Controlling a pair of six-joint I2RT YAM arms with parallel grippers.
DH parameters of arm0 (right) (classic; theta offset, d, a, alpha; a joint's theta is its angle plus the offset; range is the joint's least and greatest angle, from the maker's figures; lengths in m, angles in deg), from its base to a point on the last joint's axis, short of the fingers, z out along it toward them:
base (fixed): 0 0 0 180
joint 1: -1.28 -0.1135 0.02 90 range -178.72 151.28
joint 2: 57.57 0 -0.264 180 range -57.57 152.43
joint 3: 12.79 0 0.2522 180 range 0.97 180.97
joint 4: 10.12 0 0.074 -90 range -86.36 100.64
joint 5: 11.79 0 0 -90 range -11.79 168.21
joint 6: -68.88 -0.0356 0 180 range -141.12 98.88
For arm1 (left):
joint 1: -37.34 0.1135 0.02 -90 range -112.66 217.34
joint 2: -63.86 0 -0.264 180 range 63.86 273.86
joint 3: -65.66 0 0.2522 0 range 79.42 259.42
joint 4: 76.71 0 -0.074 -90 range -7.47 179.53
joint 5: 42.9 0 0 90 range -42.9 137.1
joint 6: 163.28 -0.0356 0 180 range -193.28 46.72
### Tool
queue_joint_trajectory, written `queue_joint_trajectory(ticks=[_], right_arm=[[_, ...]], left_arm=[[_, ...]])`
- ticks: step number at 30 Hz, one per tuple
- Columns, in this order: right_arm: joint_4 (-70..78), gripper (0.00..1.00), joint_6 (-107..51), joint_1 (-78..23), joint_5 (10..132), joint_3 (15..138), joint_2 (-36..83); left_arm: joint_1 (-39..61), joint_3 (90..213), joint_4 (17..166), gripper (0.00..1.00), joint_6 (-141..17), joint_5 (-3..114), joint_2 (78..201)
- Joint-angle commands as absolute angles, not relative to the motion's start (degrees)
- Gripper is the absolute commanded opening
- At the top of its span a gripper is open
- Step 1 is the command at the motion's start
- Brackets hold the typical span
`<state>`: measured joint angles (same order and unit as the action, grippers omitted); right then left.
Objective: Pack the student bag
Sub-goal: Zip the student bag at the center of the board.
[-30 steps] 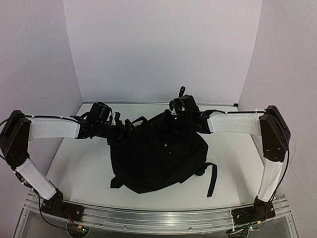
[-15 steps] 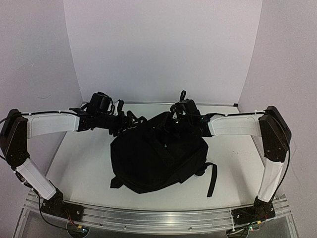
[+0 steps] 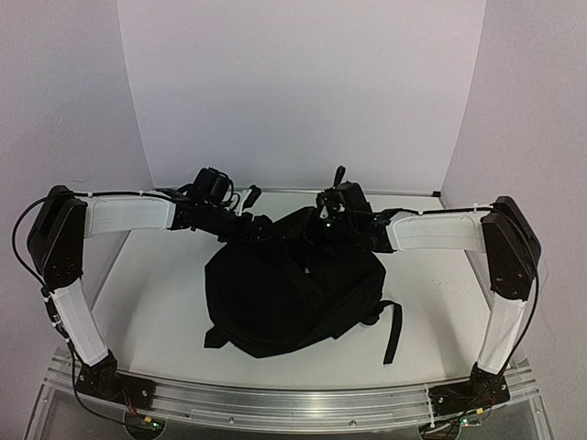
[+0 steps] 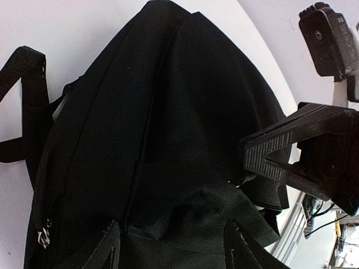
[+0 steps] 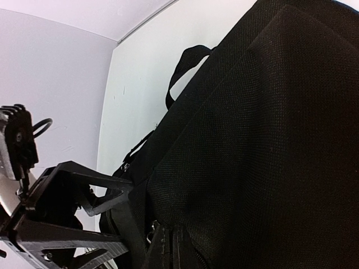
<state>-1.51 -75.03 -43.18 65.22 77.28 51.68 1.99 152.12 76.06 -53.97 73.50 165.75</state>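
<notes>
The student bag (image 3: pixel 293 293) is a large black backpack lying in the middle of the white table, its top toward the back wall. My left gripper (image 3: pixel 261 227) is at the bag's top left. In the left wrist view its jaws (image 4: pixel 173 227) stand apart, with a raised fold of the bag's fabric (image 4: pixel 202 207) between them. My right gripper (image 3: pixel 323 225) is at the bag's top middle. In the right wrist view its fingers (image 5: pixel 171 230) are pressed together on the bag's edge. The bag's inside is hidden.
A loose shoulder strap (image 3: pixel 393 330) trails off the bag's right side toward the table's front. Another strap (image 4: pixel 28 89) lies on the table (image 3: pixel 156 302) beside the bag. White walls close in the back and both sides.
My left arm has swung right, bringing its gripper onto the bag's top, and its jaws have narrowed around a fold. The right gripper and the bag have hardly moved.
</notes>
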Motion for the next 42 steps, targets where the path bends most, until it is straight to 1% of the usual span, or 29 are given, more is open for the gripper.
queue_joint_trajectory(ticks=[1,6,11,14,17,19,25,33,42], right_arm=[[-2.51,0.00,-74.82,-43.29,65.29,76.54,48.23],[-2.54,0.00,-74.91,-43.28,65.13,76.38,48.08],[-2.47,0.00,-74.99,-43.28,65.03,75.95,47.41],[-2.42,0.00,-74.99,-43.37,65.12,75.24,46.65],[-2.40,0.00,-75.08,-43.37,65.12,73.88,45.75],[-2.34,0.00,-75.19,-43.47,65.16,72.94,45.21],[-1.58,0.00,-75.49,-43.90,66.23,70.06,43.74],[-0.30,0.00,-75.62,-44.41,67.11,66.39,39.56],[0.97,0.00,-75.99,-44.47,67.64,62.73,36.97]], left_arm=[[0.78,156.45,72.59,0.63,-58.63,71.03,167.68],[-1.10,158.24,71.27,0.58,-59.99,65.08,169.38],[-1.51,158.51,72.17,0.46,-58.92,60.14,169.91],[-1.51,158.40,73.29,0.38,-57.89,59.04,170.19],[-1.50,158.72,73.62,0.23,-56.99,58.50,170.90],[-1.51,158.89,73.97,0.16,-56.04,58.28,171.27],[-1.51,158.27,76.22,0.01,-52.90,57.71,171.29],[-0.19,157.26,77.97,0.00,-48.05,56.15,170.95],[1.24,157.47,78.20,0.00,-47.20,56.42,171.00]])
